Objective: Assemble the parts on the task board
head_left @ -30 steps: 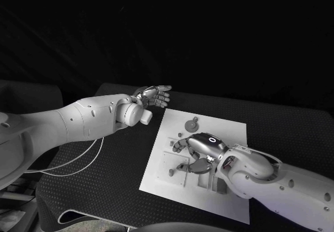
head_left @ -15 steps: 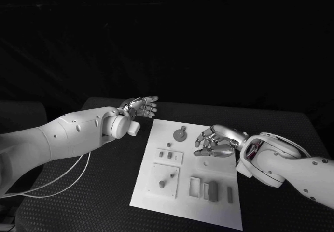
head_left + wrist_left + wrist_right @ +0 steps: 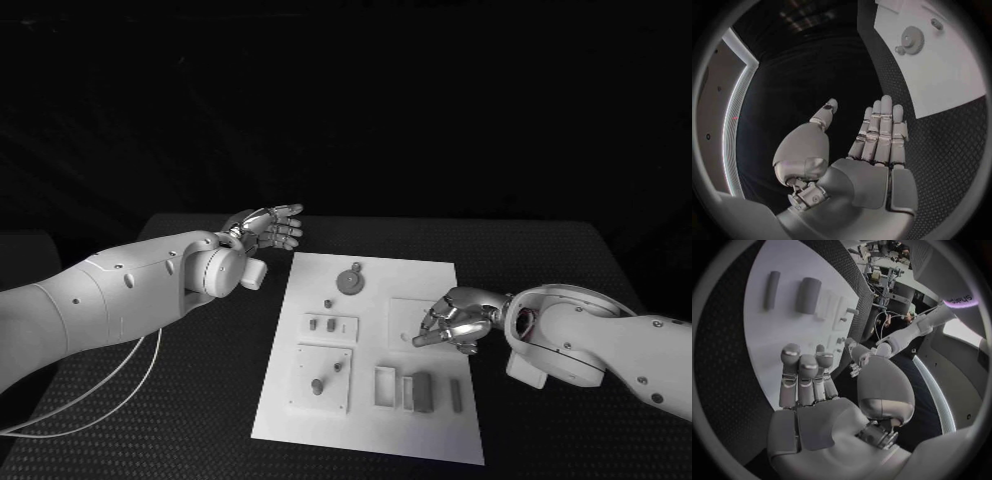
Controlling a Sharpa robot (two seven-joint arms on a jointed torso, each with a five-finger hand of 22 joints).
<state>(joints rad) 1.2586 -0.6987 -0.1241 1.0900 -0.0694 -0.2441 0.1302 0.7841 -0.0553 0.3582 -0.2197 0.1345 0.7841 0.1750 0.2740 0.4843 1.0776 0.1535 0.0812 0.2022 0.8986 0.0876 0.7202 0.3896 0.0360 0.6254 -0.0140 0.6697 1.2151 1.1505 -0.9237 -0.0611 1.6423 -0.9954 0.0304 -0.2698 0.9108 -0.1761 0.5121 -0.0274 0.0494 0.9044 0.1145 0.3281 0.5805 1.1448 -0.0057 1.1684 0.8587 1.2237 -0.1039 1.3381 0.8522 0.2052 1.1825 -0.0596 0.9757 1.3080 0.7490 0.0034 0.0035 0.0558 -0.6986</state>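
I read the task board (image 3: pixel 433 285) lying flat mid-table (image 3: pixel 188 420), parts (image 3: pixel 351 280) small and grey, shapes hard to resolve from the head. Right hand (image 3: pixel 454 322) over the board's right edge: fingers look curled from the head, and its wrist view shows them curled too, nothing held. Left hand (image 3: pixel 268 228) off the board's far-left corner, fingers apart, empty; its wrist view catches the round part (image 3: pixel 911 37).

The right hand (image 3: pixel 459 322) hides part of the task board (image 3: pixel 418 275)
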